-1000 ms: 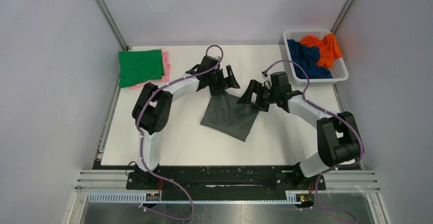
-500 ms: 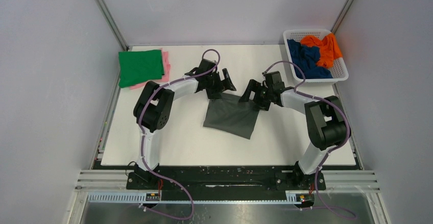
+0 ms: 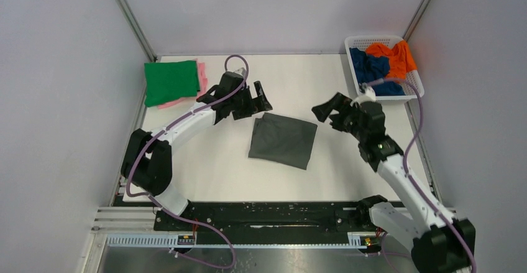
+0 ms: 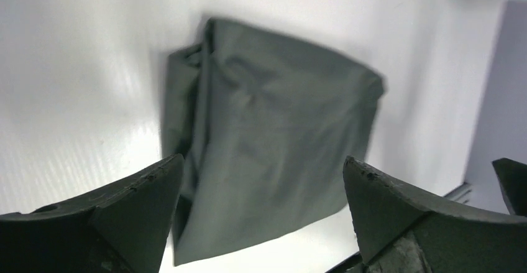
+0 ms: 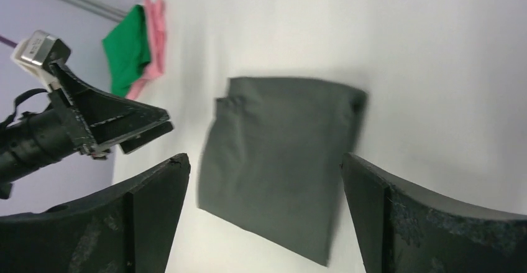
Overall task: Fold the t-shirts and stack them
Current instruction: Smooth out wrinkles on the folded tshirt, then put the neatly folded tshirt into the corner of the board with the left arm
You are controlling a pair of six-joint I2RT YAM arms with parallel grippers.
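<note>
Folded dark grey t-shirt (image 3: 283, 140) lies flat mid-bench (image 3: 211, 167); both sets of jaws gape wide, holding nothing.
The left jaws hang by its far left corner, the right jaws off its far right corner. A folded green t-shirt (image 3: 171, 81) lies on the pink t-shirt (image 3: 201, 77), far left. An orange t-shirt (image 3: 398, 58) and a navy t-shirt (image 3: 366, 64) sit crumpled in the white basket (image 3: 373, 39).

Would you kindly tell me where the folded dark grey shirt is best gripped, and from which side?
Probably the edge facing the left gripper, approached from that side: the dark grey shirt lies flat, and its loose layers meet there, so one pinch holds them all.
</note>
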